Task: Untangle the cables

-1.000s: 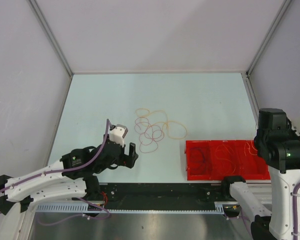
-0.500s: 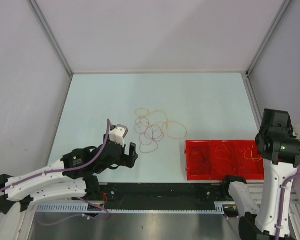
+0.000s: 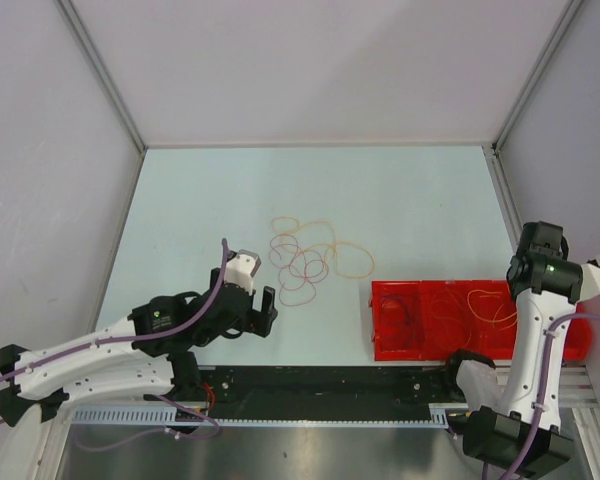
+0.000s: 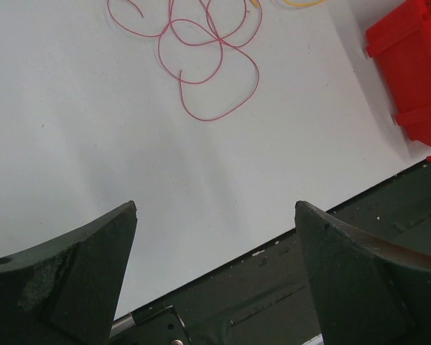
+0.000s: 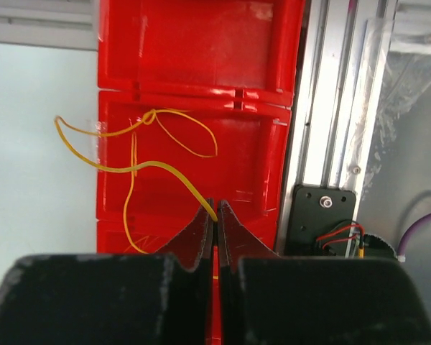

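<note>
Left arm point(image 3: 80, 358) and right arm point(image 3: 532, 345): white links, black joints with small green lights point(image 3: 548, 268), lilac cables point(image 3: 224, 255) running alongside, dark wedge-shaped fingers point(image 4: 65, 280).

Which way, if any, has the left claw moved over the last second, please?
None to speak of: the left claw has stayed practically still.

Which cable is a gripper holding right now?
The yellow cable: its end is pinched in the shut right gripper above the red tray. The tangle lies loose on the table, and the left gripper is open and empty.
</note>
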Robot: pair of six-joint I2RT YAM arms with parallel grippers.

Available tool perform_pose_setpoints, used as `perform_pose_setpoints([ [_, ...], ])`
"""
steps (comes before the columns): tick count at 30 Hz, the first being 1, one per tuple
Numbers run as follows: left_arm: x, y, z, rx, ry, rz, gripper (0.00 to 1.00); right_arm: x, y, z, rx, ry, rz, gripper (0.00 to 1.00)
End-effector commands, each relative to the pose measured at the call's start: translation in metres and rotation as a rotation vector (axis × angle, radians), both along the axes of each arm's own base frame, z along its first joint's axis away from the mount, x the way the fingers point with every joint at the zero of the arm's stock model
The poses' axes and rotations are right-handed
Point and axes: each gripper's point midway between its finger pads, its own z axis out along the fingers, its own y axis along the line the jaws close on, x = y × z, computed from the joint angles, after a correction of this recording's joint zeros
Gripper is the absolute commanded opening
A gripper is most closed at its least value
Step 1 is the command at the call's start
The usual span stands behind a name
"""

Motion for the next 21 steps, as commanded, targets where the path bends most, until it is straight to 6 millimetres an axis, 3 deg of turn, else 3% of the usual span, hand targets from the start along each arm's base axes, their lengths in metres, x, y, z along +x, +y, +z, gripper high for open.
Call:
perform_pose_setpoints([
  [1,0.001,0.0,0.007,-0.029,-0.013,0.021,0.96,-0.032,0.013,-0.025,0.072,0.125,-0.06,0.0],
  [4,0.002,0.0,0.007,-0.028,-0.014,0.022,0.96,-0.037,0.016,-0.038,0.091,0.15,-0.087,0.0],
  [9,0.002,-0.001,0.007,-0.029,-0.012,0.02,0.96,-0.036,0.019,-0.041,0.11,0.104,-0.139,0.0],
  [18,0.002,0.002,0.01,-0.043,-0.024,0.031,0.96,-0.031,0.003,-0.043,0.104,0.119,-0.179,0.0],
  [21,0.002,0.003,0.012,-0.051,-0.027,0.031,0.96,-0.021,-0.003,-0.045,0.123,0.084,-0.169,0.0],
])
